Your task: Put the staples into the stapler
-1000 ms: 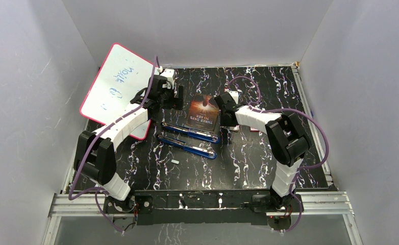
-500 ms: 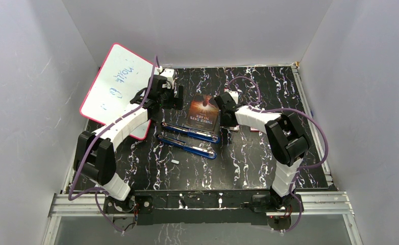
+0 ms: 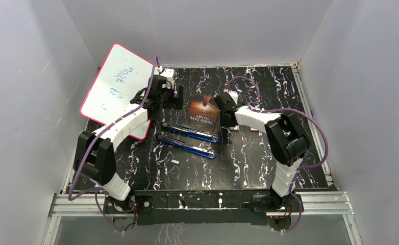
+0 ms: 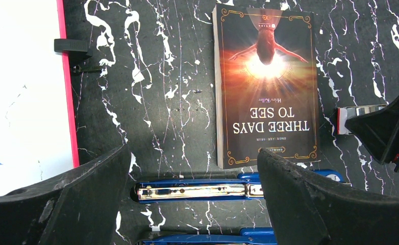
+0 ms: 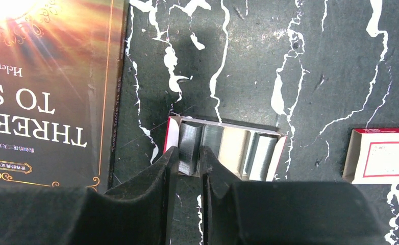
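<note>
So the staples (image 5: 190, 143), short silvery-grey metal strips, are sitting in a little open white card tray with red edges (image 5: 233, 148). The right hand (image 5: 189, 164) is right on top of them. In its wrist view the tray is at 12 o'clock, just past the fingertips (image 5: 164, 171). The leftmost strip pokes down into the gap between the two fingers. That hand is closed down to a narrow slit about as wide as the strip. Whether it's actually pinching the strip or just straddling it, I honestly can't tell. The strip is still lying in the tray with the others. A couple more strips (image 5: 263, 155) lean at the tray's 3 o'clock end.

The red-and-white cardboard box sleeve (image 5: 381, 155) is off at 3 o'clock from the tray, apart from it. The dark paperback with the glowing orange cover (image 5: 44, 76) fills the 9 to 10 o'clock side.

The left hand (image 4: 192, 158) is spread wide open with nothing in it. It hangs over the black white-veined marble-look desk (image 4: 177, 76). The long blue stapler with a shiny metal channel facing up (image 4: 197, 190) lies between its fingers, at 6 o'clock from the paperback. A second blue bar (image 4: 202, 237) runs alongside, lower in that view. The white dry-erase board with a pink-red rim (image 4: 24, 102) is at 9 o'clock.
</note>
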### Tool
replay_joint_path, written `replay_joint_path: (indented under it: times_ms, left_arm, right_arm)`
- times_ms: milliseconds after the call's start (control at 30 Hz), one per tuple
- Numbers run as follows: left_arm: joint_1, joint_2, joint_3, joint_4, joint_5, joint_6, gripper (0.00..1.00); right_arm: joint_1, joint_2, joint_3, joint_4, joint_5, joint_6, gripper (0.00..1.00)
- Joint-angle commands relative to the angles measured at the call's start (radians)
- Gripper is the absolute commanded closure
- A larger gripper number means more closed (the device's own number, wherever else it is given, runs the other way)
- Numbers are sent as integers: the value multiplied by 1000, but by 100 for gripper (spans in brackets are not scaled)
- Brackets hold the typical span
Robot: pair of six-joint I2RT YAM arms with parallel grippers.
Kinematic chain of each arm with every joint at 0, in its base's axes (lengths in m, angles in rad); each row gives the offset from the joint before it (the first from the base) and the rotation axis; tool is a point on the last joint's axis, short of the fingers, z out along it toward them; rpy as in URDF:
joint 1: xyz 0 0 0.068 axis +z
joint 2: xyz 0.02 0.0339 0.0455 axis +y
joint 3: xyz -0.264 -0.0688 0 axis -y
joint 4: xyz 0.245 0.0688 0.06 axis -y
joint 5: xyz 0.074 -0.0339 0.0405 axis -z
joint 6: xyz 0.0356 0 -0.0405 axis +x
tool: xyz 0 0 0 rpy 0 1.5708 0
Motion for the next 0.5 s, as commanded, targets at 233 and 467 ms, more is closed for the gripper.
replay_joint_path:
  times_ms: [233,467]
  left_arm:
    - [-4,-53,-6,12,11,15,7]
    - [-4,-52,-6,14,12,15,7]
  right_arm:
    - [5,-20,33,-10,19,-4,77]
    - [3,-57,33,-9,25,-7,78]
